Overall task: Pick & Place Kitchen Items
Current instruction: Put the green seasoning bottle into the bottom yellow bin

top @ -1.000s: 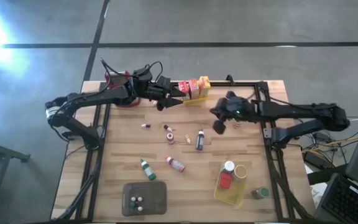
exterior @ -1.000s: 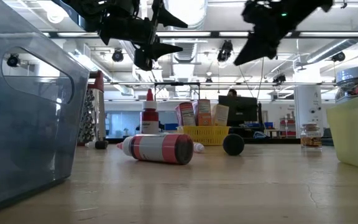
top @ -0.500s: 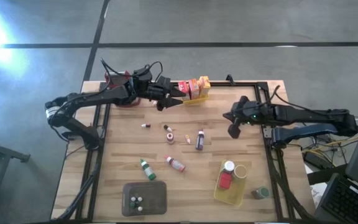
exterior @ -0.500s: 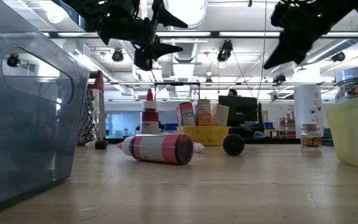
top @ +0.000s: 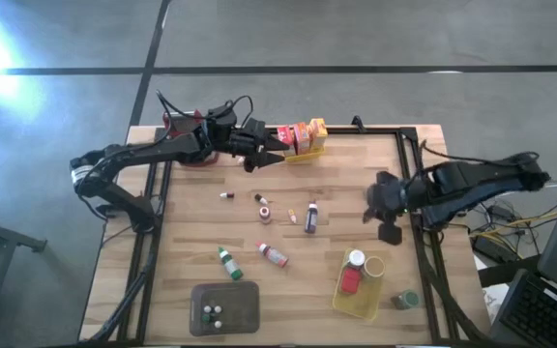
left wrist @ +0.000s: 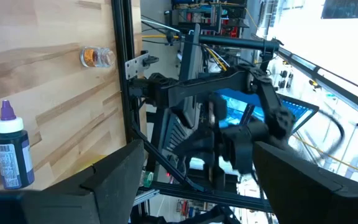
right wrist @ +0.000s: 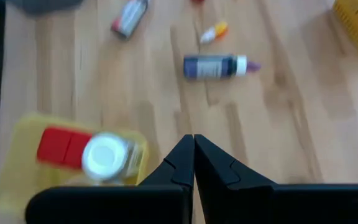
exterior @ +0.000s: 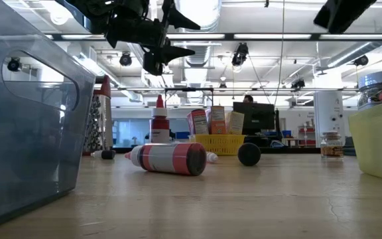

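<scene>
Bare table (top: 356, 179) lies open between the scattered bottles (top: 310, 217) and the right pincer (top: 389, 230).

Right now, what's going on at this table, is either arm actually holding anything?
Neither arm holds anything. The left gripper hovers open at the far side, beside the yellow basket of small boxes. The right gripper is shut and empty near the table's right edge, above the second yellow basket with a red block and jars. Small bottles, including a dark blue one and a red-banded one, lie loose on the wood.
</scene>
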`<control>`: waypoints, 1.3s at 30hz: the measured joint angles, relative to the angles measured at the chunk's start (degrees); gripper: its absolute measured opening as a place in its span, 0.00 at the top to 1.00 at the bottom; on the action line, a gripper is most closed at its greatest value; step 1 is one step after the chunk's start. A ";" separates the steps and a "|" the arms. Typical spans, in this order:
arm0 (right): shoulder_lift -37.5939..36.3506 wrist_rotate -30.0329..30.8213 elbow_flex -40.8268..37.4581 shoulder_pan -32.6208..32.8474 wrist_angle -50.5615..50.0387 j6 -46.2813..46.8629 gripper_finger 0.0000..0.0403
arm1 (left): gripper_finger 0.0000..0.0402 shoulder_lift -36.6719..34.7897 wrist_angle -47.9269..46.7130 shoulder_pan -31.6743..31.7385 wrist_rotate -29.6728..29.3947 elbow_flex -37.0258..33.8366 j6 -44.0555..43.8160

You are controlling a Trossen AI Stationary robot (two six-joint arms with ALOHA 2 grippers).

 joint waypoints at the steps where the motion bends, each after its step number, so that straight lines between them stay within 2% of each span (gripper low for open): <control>1: 1.50 0.95 2.00 2.33 -2.49 1.35 0.98 | 0.24 0.00 -0.01 0.00 0.00 0.00 0.00; 6: 9.47 1.95 10.73 12.15 -14.25 8.70 0.98 | 0.24 0.00 0.00 0.01 0.00 0.02 0.00; 13: 17.62 1.28 17.87 21.77 -29.47 28.89 0.98 | 0.24 0.00 -0.01 -0.01 0.00 0.01 0.00; 21: 19.71 -2.86 17.41 33.20 -28.57 50.65 0.96 | 0.24 0.00 -0.01 0.02 0.00 0.00 0.00; 27: 20.78 -3.02 16.86 41.84 -28.25 66.10 0.83 | 0.24 0.00 0.00 -0.01 0.00 0.00 0.00; 30: 21.37 -2.97 16.58 44.79 -26.77 68.01 0.73 | 0.24 0.00 -0.02 0.00 0.00 0.01 0.00; 35: 24.03 -2.82 15.36 48.10 -26.21 62.64 0.59 | 0.24 0.00 -0.02 0.02 0.00 0.02 0.00; 39: 26.47 -2.98 14.80 48.58 -24.92 62.30 0.50 | 0.24 0.00 -0.02 0.02 0.00 0.01 0.00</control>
